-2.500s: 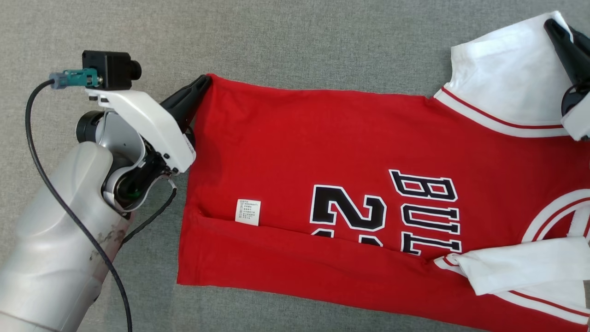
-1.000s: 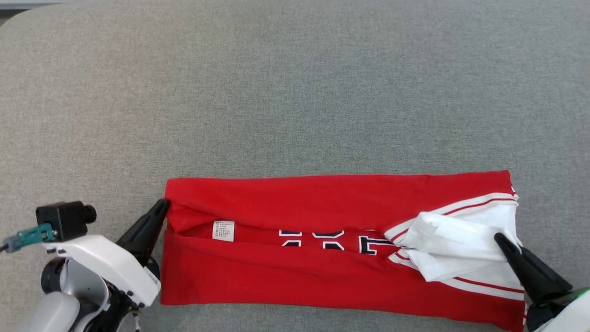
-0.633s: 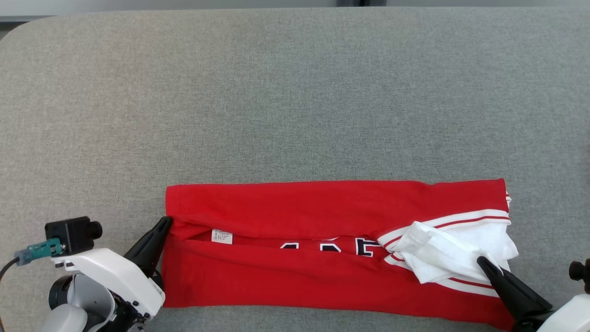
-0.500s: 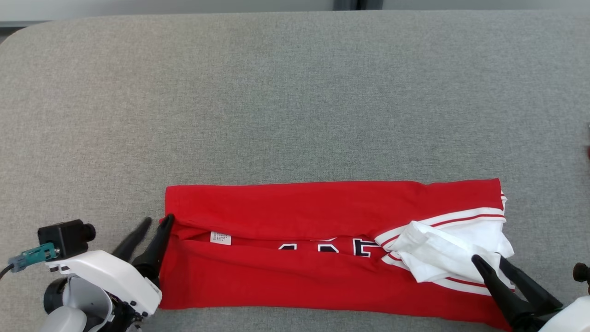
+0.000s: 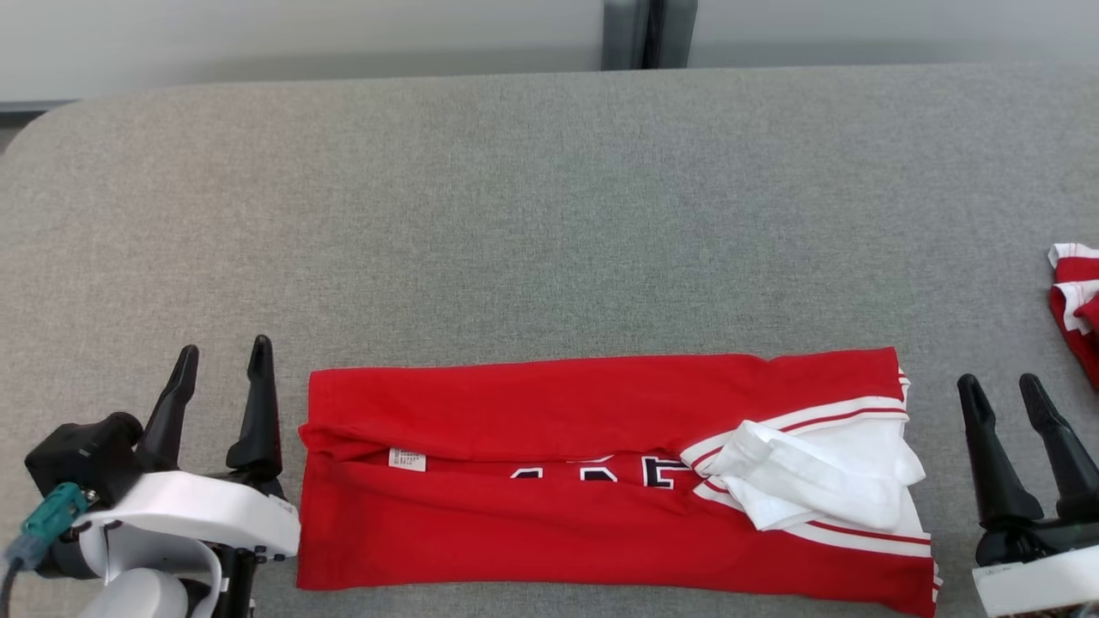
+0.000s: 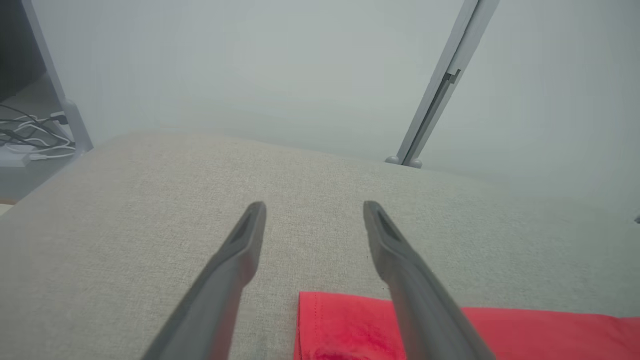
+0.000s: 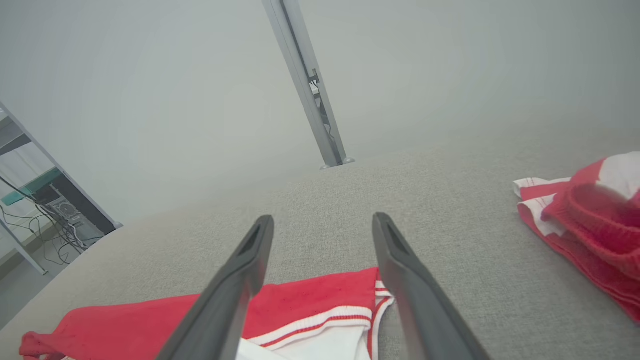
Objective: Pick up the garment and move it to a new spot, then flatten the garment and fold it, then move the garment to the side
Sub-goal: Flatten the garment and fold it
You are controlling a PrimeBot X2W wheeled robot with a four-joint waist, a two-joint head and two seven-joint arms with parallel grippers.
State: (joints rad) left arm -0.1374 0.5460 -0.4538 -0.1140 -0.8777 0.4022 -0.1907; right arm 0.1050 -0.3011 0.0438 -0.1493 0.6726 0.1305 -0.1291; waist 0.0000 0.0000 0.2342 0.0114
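— Two grippers, and neither grips anything?

— Right. The left gripper [image 5: 225, 348] stands just beside the hem end of the garment [image 5: 558, 403], fingers spread and empty. The right gripper [image 5: 998, 380] stands just off the sleeve end, spread likewise, with nothing between its fingers.

— Where does the garment lie?

— Flat on the grey surface [image 5: 549, 215], toward the near edge, as a long red band running left to right. Both long sides are turned in toward the middle, so only a strip of the lettering [image 5: 601, 472] and the care label [image 5: 406, 459] show in the seam (the label sits near the left end).

— Why one gripper at each end?

— I judge it the sensible stance for the next fold: one end carried over the other to halve the band. The white sleeve [image 5: 816, 489] lies bunched on top at the right and could slide when that end is lifted.

— And the red-and-white heap at the far right?

— Another piece of clothing [image 5: 1073, 292], well apart from the garment.
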